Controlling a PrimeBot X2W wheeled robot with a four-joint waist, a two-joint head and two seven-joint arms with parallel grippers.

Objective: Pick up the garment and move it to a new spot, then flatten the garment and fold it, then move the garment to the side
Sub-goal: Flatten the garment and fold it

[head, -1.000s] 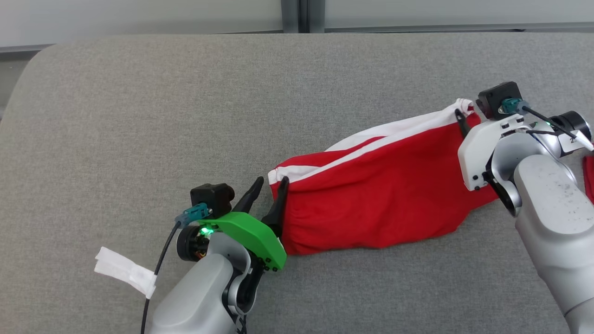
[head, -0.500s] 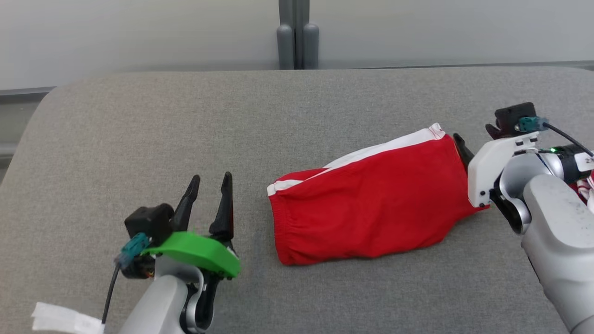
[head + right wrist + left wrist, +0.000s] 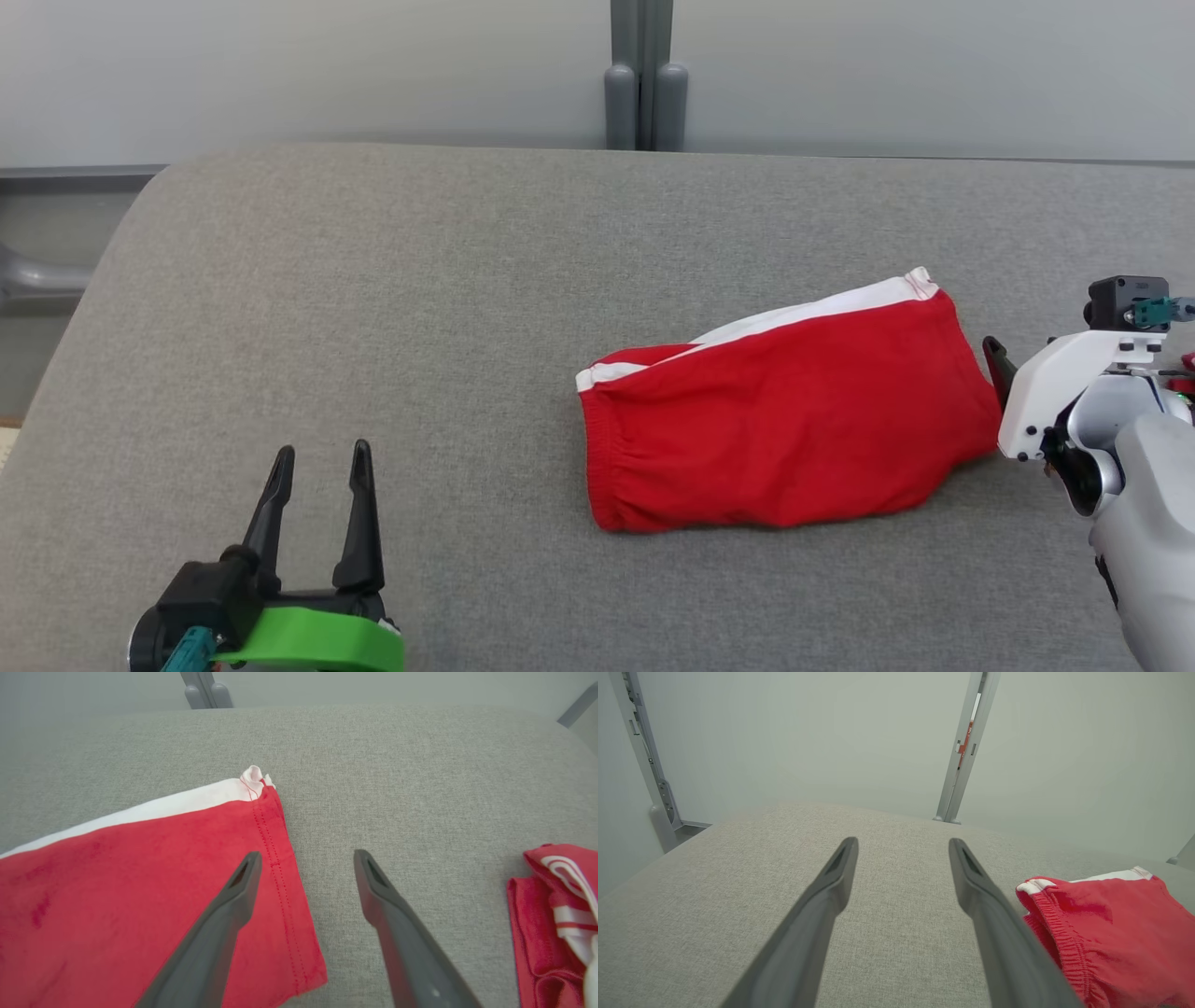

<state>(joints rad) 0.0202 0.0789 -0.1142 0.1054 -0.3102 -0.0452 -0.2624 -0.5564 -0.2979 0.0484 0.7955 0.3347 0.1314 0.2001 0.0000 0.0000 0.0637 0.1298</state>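
The left hand (image 3: 322,450) sits low and close to the robot. Its fingers (image 3: 359,504) point ahead, spread wide, holding nothing. The folded red shorts (image 3: 784,429) lie on the grey desk (image 3: 373,280), well off to its right. The right hand (image 3: 307,855) is spread wide and empty too. It is at the shorts' right edge, one finger over the hem, the other over bare desk. More red-and-white cloth (image 3: 551,924) lies to its right.
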